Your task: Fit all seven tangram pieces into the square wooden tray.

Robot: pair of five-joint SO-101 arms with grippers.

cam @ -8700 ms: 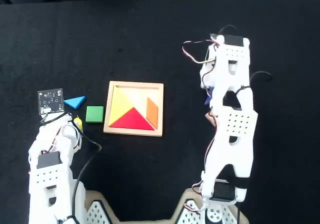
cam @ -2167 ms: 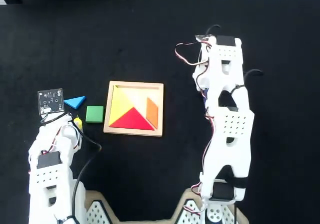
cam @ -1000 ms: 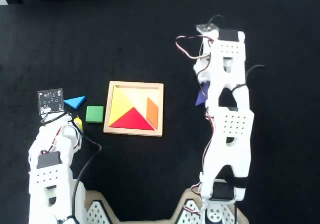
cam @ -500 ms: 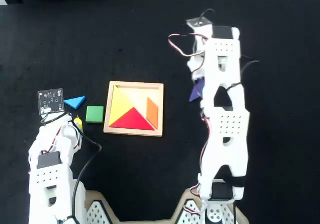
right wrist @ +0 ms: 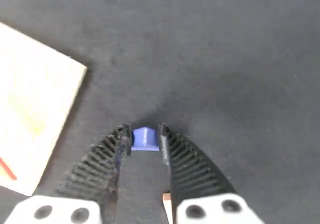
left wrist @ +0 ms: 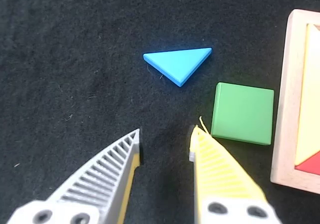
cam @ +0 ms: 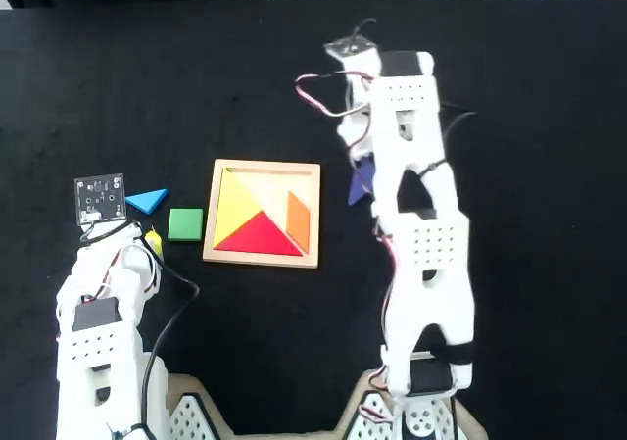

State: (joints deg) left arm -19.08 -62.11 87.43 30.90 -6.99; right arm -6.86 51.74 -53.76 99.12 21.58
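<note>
The square wooden tray (cam: 209, 232) lies at mid-table and holds a yellow triangle (cam: 235, 210), a red triangle (cam: 259, 235) and an orange piece (cam: 299, 220). My right gripper (right wrist: 145, 139) hangs just right of the tray, shut on a purple piece (right wrist: 144, 138) that also shows beside the arm (cam: 361, 180). The tray's corner (right wrist: 35, 114) lies close by in the right wrist view. Left of the tray lie a green square (left wrist: 243, 112) and a blue triangle (left wrist: 178, 63). My left gripper (left wrist: 165, 139) hovers open just short of them, nothing between its fingers.
The black cloth spreads wide behind and to the right of the tray. The right arm (cam: 411, 215) stretches from the table's front edge up past the tray's right side. The left arm (cam: 98, 303) stands at the front left.
The right arm has swung left toward the tray, carrying the purple piece off the cloth. The left arm and the pieces beside it have stayed put.
</note>
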